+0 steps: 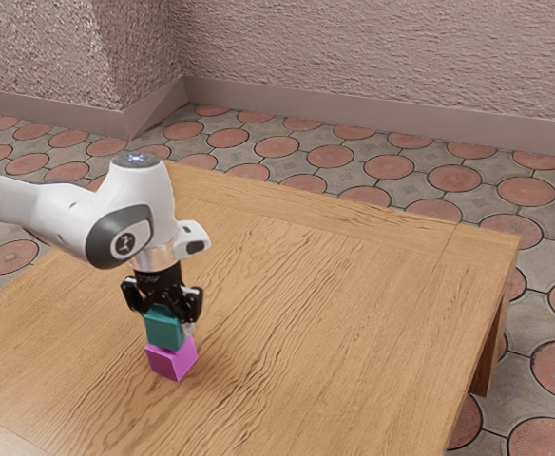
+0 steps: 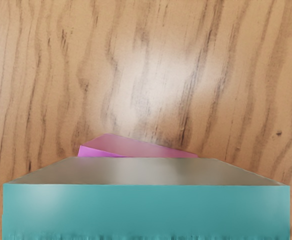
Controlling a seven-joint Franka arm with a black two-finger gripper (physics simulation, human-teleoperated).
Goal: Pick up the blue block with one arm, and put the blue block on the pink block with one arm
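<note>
Jaws of the gripper (image 1: 162, 317) are clenched on the blue block (image 1: 166, 332), one black finger on each of two opposite sides near its top. The block sits between and just below them, upright, its underside touching the pink block (image 1: 171, 361) directly beneath. The pink block rests on the wooden table (image 1: 354, 313), and nothing else lies near the jaws on any side.

From the hand's own camera, the blue block (image 2: 146, 210) looms right under the jaws, a teal front face with a paler, greyish top. A sliver of the pink block (image 2: 136, 147) pokes out past its far edge, turned slightly against the blue one, so the two are not squarely aligned. Bare woodgrain (image 2: 146, 65) stretches beyond.

The side camera adds the white arm (image 1: 78, 214) rising above the jaws. Well beyond the jaws are a floor of round red tiles (image 1: 392, 166) and a rough pinkish wall (image 1: 401, 47).
</note>
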